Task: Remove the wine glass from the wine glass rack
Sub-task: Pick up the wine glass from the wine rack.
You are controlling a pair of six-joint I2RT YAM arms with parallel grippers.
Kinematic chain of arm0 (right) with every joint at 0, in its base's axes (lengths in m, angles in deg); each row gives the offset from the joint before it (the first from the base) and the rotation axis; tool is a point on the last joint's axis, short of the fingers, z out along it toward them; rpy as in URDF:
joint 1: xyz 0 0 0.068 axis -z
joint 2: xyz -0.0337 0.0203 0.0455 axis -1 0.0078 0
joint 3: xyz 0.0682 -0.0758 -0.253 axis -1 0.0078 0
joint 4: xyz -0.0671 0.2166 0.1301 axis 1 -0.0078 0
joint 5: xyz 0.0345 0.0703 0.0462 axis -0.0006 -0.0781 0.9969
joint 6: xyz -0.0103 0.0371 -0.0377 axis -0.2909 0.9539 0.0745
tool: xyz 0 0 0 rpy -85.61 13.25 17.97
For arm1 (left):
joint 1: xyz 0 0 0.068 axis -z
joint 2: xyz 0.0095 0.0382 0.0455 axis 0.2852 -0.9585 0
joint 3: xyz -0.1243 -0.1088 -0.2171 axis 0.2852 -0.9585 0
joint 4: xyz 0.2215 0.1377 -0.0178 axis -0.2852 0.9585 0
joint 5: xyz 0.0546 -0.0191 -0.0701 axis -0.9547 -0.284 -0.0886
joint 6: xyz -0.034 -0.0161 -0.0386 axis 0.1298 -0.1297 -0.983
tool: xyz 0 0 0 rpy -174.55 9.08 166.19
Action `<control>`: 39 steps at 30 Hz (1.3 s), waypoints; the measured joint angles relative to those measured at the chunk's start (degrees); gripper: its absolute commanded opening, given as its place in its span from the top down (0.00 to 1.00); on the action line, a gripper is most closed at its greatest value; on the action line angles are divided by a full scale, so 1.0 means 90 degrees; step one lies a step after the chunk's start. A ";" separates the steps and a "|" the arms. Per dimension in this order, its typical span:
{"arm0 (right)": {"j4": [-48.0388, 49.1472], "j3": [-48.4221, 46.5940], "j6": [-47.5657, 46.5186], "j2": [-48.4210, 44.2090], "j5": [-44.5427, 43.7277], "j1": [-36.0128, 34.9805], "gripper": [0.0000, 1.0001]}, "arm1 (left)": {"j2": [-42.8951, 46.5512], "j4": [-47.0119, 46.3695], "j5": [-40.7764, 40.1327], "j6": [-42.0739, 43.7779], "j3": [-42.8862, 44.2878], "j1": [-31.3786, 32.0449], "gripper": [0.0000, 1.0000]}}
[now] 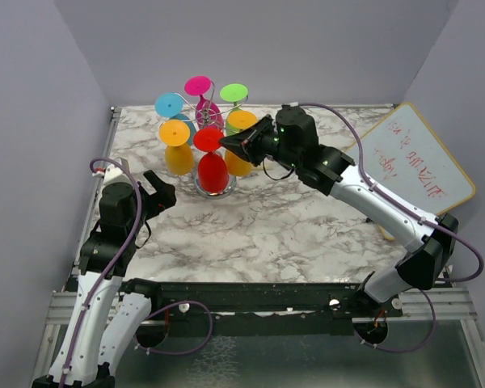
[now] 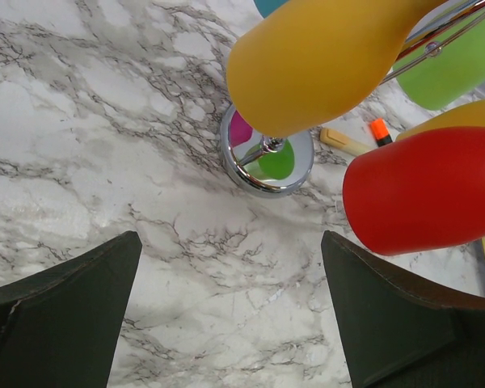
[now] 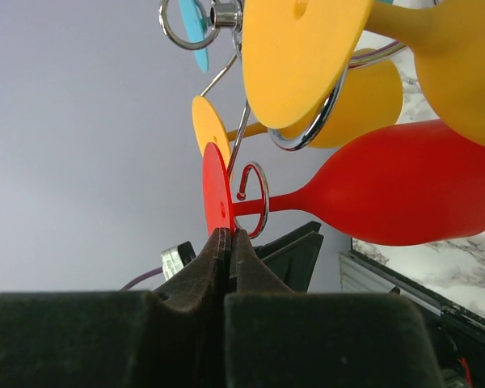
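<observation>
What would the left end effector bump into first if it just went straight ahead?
Probably the near yellow-orange wine glass, or the rack's chrome base beneath it; depth is unclear.

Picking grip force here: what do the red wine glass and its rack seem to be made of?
The red wine glass is opaque, matte, evenly coloured, without sharp glints: probably plastic or silicone, not glass. The wine glass rack looks like polished chrome wire; its round base mirrors colours.

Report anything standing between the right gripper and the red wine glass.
Nothing visible: the right gripper pinches the red wine glass by its foot rim. A loop of the wine glass rack rings the stem.
</observation>
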 measured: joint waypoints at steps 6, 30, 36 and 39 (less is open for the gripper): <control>0.0075 0.0000 0.0000 0.0000 0.0063 -0.0063 0.99 | -0.0075 -0.0012 0.0000 0.0000 0.0002 0.0000 0.06; 0.0163 -0.0316 -0.0066 0.0274 -0.0284 -0.0165 1.00 | -0.0075 -0.0015 0.0000 0.0024 0.0002 0.0000 0.06; 0.0168 -0.0318 0.0080 0.0384 -0.0561 -0.0175 0.99 | -0.0075 -0.0015 0.0000 0.0058 0.0010 0.0000 0.06; 0.0165 -0.0318 0.0194 0.0379 -0.0787 -0.0175 1.00 | -0.0075 -0.0017 0.0000 0.0070 0.0015 0.0000 0.06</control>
